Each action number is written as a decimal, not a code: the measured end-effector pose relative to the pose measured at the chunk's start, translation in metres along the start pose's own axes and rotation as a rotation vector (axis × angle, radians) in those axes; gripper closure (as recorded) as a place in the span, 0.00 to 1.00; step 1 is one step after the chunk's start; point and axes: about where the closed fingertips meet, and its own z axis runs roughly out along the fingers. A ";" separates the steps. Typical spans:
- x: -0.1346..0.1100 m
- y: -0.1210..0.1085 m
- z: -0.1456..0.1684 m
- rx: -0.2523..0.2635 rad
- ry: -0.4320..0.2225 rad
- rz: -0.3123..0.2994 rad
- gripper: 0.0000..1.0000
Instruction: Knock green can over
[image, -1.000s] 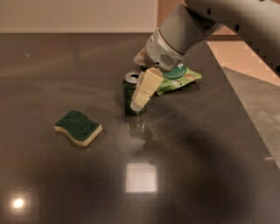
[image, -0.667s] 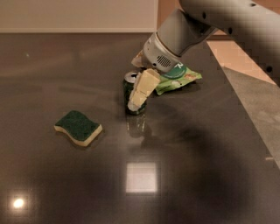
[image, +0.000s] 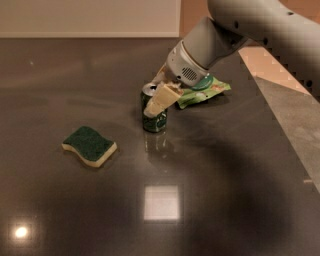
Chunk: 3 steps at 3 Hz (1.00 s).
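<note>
The small dark green can (image: 156, 121) with a silver top rim stands upright on the dark table (image: 160, 200), just left of centre. My gripper (image: 156, 104) comes down from the upper right, and its pale finger (image: 161, 99) lies across the can's front and top, touching it. The finger hides part of the can's upper side.
A light green snack bag (image: 204, 92) lies right behind the can, under my arm. A wavy green-and-yellow sponge (image: 90, 145) lies flat to the left. The table's right edge (image: 280, 130) runs diagonally, with lighter floor beyond it.
My gripper has shifted slightly left and down against the can. The can still stands upright in about the same place.
</note>
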 end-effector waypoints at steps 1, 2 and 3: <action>0.001 0.001 -0.007 0.008 -0.018 0.000 0.62; -0.007 0.008 -0.032 0.024 -0.016 -0.037 0.87; -0.013 0.023 -0.052 0.017 0.076 -0.101 1.00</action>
